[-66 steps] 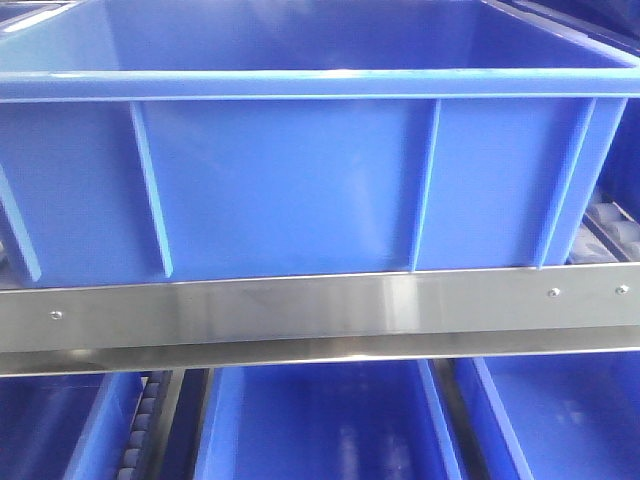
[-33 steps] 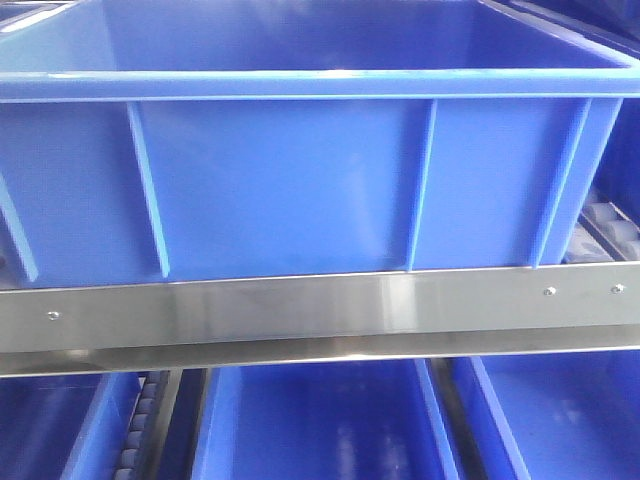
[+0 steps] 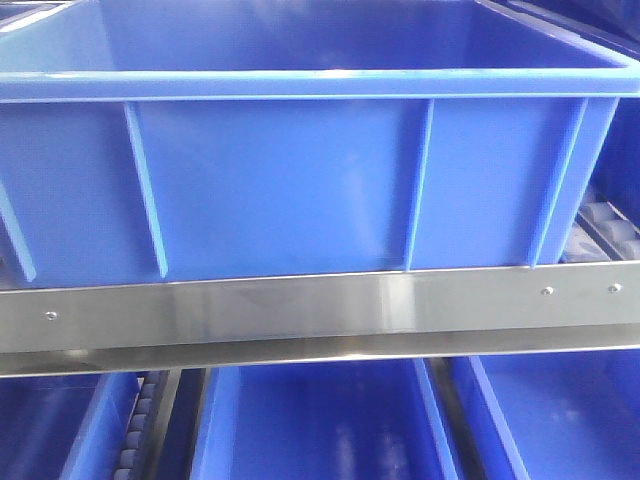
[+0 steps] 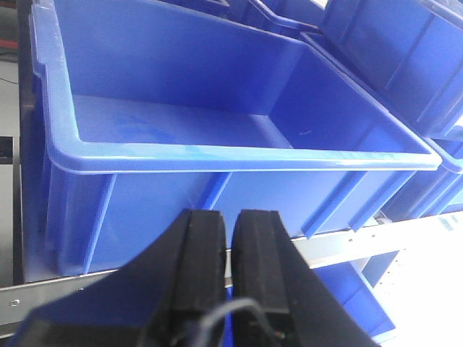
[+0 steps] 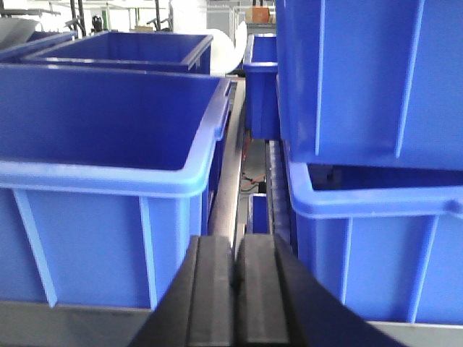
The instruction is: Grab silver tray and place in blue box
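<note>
The blue box (image 3: 290, 180) fills the front view, a deep ribbed crate resting on a steel shelf rail (image 3: 320, 315). In the left wrist view the blue box (image 4: 181, 155) stands empty, its floor bare. My left gripper (image 4: 228, 217) is shut and empty, low in front of the box's near wall. My right gripper (image 5: 235, 242) is shut and empty, pointing at the gap between the blue box (image 5: 108, 181) and a neighbouring crate. The silver tray is out of view in every frame.
More blue crates stand on the shelf below (image 3: 310, 420) and to the right (image 4: 391, 50). In the right wrist view a crate (image 5: 376, 246) has another stacked on it (image 5: 369, 79). A roller track (image 5: 278, 195) runs between the crates.
The front view has shifted slightly: the blue box's ribs and the rail screws sit a few pixels further left than a second ago. My right gripper has moved sideways, dropped a little and turned.
</note>
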